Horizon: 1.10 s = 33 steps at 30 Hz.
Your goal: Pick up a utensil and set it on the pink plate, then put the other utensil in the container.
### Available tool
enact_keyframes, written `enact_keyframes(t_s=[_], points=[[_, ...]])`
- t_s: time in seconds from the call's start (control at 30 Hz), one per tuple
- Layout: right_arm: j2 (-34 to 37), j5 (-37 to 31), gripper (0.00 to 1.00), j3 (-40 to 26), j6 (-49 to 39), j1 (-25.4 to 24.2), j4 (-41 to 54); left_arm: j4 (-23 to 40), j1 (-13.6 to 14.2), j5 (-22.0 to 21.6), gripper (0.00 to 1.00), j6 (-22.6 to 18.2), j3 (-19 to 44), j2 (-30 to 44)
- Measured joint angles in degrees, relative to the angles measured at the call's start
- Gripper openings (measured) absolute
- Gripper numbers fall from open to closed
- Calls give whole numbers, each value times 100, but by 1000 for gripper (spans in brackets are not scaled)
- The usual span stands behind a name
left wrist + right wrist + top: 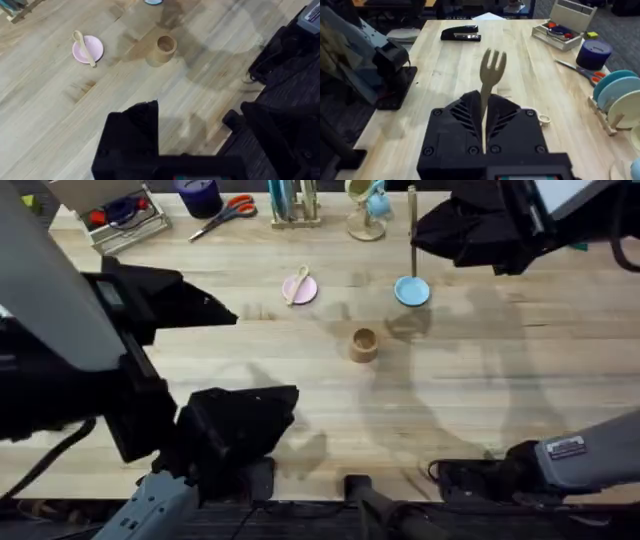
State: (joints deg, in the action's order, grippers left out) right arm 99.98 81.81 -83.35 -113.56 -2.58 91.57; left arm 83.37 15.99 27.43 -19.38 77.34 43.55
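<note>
pale wooden planks make up the table (480,390), with clutter along its far edge. from overhead the pink plate (299,288) sits left of the middle with the spoon (295,283) lying across it, bowl end past the far rim; the light-blue plate (411,291) lies well to its right, and the container (364,344) stands upright and apart, nearer the arm bases, between the two plates. the same view shows scissors (226,213), a dark-blue cup (199,195) and a tray of small items (112,214) along the far side, while both arms show as large dark shapes. the left wrist view gives a closer look at plate, spoon and container, the cup's mouth open and nothing visible inside, and it shows the left gripper (132,131) as a dark block high over bare wood; how its fingers stand cannot be told. the right wrist view adds what the others miss: the right gripper (485,131) is clamped on the thin handle of the fork (491,70), which stands up between the fingers with its tines pointing away from the camera, raised above the table. a black stapler (461,33) rests on the table beyond the fork, and a rack of plates (615,100) stands at one side.
</note>
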Motion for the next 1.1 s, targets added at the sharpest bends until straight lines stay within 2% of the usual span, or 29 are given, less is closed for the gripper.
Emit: enact_keyframes(t_s=[0.37,0.77,1.1], points=[[0,-104,32,199,-181,17,-476,0,0,1,993,0,0,0],[0,-100,32,1038,-202,27,-1108,-1,0,0,993,0,0,0],[0,-14,32,1846,-221,272,-2127,-1,0,-1,993,0,0,0]])
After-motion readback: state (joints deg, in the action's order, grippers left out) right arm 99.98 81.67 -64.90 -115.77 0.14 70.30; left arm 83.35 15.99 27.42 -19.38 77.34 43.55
